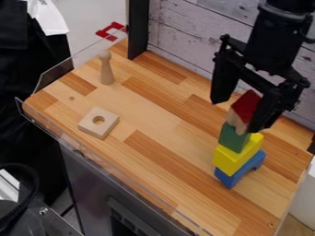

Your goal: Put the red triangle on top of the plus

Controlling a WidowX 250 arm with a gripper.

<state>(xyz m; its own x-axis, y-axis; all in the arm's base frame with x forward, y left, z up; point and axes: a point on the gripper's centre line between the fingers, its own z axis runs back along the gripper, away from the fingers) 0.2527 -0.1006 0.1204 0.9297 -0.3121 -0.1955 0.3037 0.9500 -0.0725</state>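
Now tool (240,114) astride red tri (247,103), stack (236,156) nr tbl edge (294,190).

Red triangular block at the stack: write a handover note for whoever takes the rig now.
Gripper: at the top of the stack, around the red triangular block; whether it grips the block, I can't tell.
Stack, bottom up: blue arched block, yellow block, green block, light wooden piece, probably the plus, though its shape is partly hidden.
Done: the triangle is at the top, seemingly right over the wooden piece.
Left: likely confirm it sits steady, let go if it is held, then back off gently; the tall stack could topple if bumped.
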